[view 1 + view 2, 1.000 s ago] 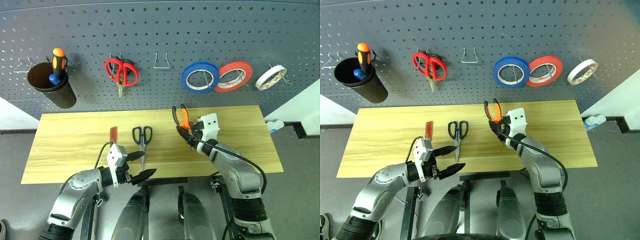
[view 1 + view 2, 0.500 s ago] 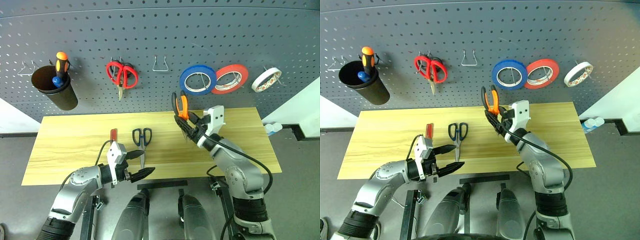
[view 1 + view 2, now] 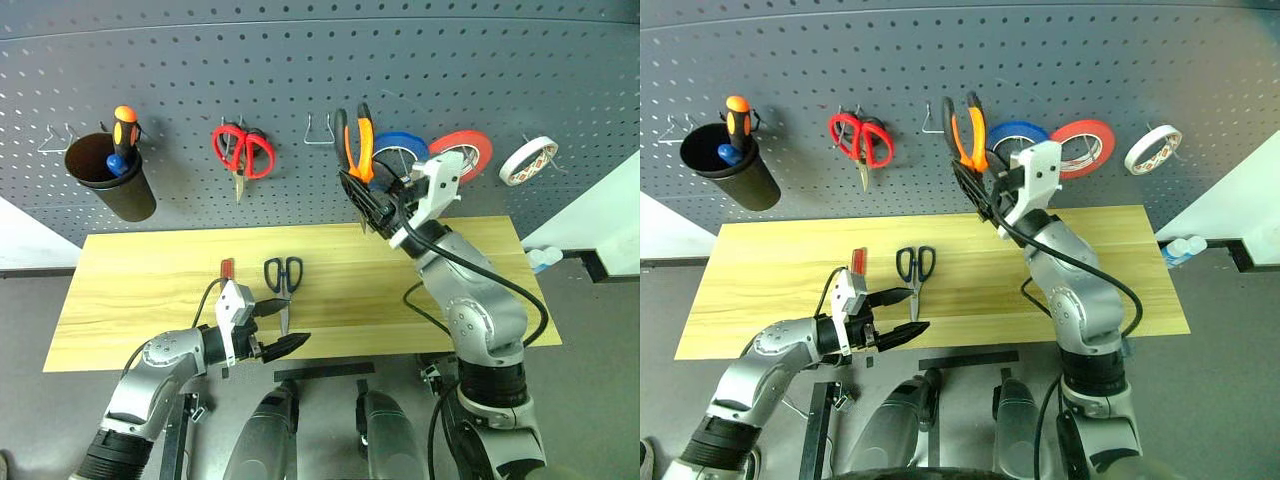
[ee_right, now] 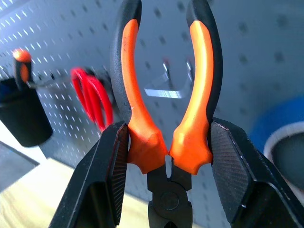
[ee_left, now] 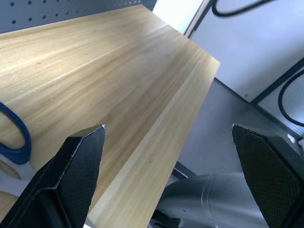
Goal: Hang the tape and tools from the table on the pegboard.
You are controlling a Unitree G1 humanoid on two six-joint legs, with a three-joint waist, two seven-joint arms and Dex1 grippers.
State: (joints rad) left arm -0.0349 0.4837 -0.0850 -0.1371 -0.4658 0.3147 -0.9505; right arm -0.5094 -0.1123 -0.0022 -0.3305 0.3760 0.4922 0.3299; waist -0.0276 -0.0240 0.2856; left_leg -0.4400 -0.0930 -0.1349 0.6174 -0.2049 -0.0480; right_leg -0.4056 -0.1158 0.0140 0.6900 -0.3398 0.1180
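up by the pegboard (image 3: 200, 60), right gripper (image 4: 164, 156) pinches pliers (image 4: 164, 90); left gripper (image 3: 272, 327) spread; scissors (image 5: 12, 137), probably, beside it

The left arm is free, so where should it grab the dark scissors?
Probably across the closed blades, just below the dark scissors' handle loops, coming straight down. They lie flat on the table, loops toward the pegboard, tip toward the left gripper.

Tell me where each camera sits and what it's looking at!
Head eyes: high on the head, looking down at the table and pegboard; both arms show.
Left wrist: along the open left gripper, over the table edge.
Right wrist: along the right gripper clamping the pliers, facing the pegboard.
Shared: head and right wrist views both show the red scissors.
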